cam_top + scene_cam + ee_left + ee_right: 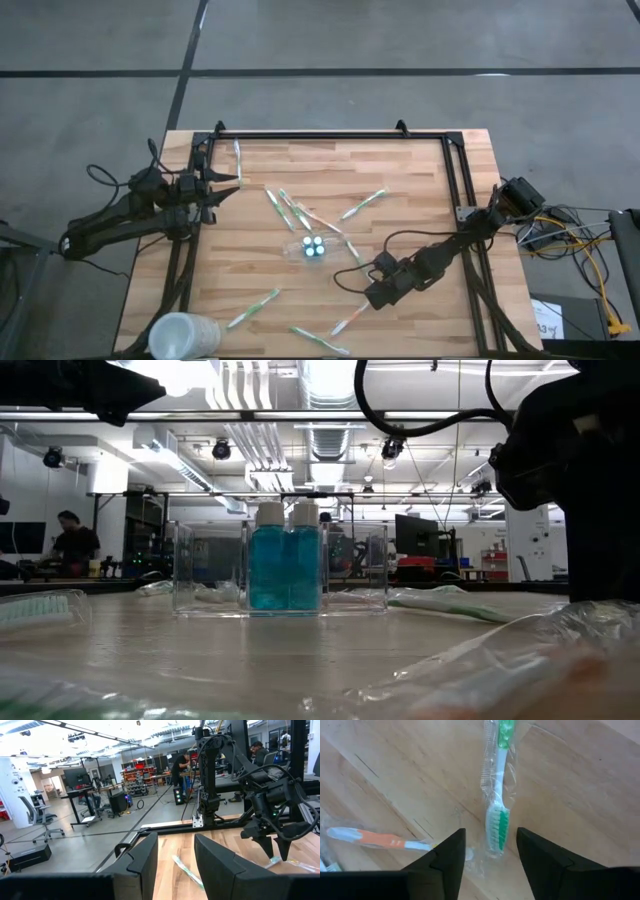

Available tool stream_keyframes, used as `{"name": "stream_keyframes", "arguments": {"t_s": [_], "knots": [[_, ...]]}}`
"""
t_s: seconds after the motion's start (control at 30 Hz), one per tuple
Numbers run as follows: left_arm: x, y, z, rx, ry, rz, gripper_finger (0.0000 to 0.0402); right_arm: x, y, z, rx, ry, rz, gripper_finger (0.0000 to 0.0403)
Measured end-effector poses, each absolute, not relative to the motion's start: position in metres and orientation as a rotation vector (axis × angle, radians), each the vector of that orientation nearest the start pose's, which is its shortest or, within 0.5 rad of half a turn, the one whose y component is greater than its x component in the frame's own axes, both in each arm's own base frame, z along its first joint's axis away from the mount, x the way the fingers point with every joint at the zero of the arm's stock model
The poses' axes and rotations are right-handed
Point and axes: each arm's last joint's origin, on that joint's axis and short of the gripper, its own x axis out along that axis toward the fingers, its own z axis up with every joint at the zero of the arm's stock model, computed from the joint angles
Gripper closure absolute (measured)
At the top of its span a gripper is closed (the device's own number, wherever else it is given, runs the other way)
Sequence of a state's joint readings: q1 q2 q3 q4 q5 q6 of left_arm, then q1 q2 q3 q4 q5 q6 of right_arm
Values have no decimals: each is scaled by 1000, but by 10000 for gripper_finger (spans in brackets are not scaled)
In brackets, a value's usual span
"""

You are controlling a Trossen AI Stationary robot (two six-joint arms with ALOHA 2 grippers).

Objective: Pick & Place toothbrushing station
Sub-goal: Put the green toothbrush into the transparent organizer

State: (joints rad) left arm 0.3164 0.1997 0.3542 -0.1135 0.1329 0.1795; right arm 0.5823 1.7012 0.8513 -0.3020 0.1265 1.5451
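Note:
The toothbrushing station, a small see-through holder with blue tubes standing in it, rests on its base at the table's middle. Wrapped toothbrushes lie scattered flat around it. My right gripper points steeply down near the table's front right. It is open, its fingers on either side of the bristle end of a wrapped green-and-white toothbrush, without touching it. An orange-and-white toothbrush lies beside it. My left gripper waits open and level over the far left.
A frosted white cup lies at the near left corner. A black frame runs along the far edge and the right side. Loose toothbrushes lie on most of the table. People stand in the room beyond.

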Motion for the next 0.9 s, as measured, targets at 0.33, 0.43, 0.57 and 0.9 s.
{"name": "stream_keyframes", "arguments": {"t_s": [0.33, 0.43, 0.57, 0.9], "knots": [[87, 25, 257, 188, -23, 187, 268, 251, 161, 132, 939, 1113, -503, 295], [87, 24, 257, 188, -23, 186, 268, 251, 161, 131, 932, 1114, -504, 315], [87, 24, 257, 188, -23, 186, 268, 251, 160, 131, 902, 1086, -509, 350], [87, 25, 257, 188, -23, 187, 268, 252, 158, 136, 861, 1024, -503, 390]]}}
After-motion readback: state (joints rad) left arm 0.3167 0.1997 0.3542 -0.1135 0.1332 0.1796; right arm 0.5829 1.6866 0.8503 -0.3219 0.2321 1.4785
